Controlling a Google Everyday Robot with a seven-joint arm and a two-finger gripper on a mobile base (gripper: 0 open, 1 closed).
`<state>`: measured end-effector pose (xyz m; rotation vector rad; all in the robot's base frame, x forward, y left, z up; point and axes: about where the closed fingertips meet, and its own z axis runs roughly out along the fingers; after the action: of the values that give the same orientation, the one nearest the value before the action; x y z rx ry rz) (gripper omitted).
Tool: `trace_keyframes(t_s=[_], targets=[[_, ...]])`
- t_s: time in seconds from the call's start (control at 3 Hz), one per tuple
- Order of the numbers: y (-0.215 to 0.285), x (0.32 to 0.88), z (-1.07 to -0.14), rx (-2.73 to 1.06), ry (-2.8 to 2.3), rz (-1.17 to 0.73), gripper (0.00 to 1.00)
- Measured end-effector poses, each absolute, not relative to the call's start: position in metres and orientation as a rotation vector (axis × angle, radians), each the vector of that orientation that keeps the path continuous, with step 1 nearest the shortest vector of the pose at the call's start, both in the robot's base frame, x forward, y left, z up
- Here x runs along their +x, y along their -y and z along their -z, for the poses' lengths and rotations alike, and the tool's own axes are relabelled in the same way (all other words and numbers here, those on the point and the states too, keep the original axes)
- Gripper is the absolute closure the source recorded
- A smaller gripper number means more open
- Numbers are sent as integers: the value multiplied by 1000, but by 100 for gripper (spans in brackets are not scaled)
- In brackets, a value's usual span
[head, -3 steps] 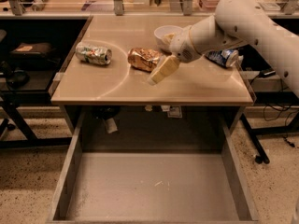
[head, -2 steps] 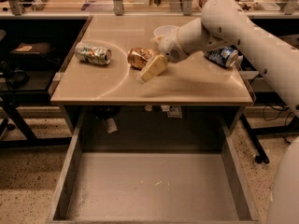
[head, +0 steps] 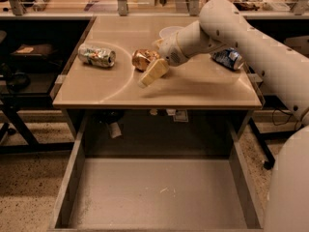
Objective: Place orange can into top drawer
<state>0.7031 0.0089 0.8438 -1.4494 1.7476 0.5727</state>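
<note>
The crushed orange can (head: 141, 58) lies on the tan table top (head: 193, 88), left of the middle. My gripper (head: 150, 63) has come in from the right and is at the can's right end. It is open, with one cream finger (head: 153, 72) slanting down in front of the can. The other finger is mostly hidden behind the can. The top drawer (head: 159, 192) is pulled out below the table's front edge, and its flat grey floor is bare.
A green-silver can (head: 96, 55) lies at the table's left. A blue can (head: 228, 58) lies at the right, partly behind my arm. A pale bowl (head: 169, 32) sits behind my wrist. Dark shelving stands left of the table.
My gripper has moved left across the table and now sits at the orange can. The can has not moved.
</note>
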Motion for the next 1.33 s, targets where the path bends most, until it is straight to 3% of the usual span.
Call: trace_keyframes(t_s=[0.33, 0.67, 1.33], targets=[[-8, 705, -835, -1455, -1759, -553, 0], [-8, 705, -835, -1455, -1759, -553, 18], [-8, 705, -835, -1455, -1759, -553, 66]])
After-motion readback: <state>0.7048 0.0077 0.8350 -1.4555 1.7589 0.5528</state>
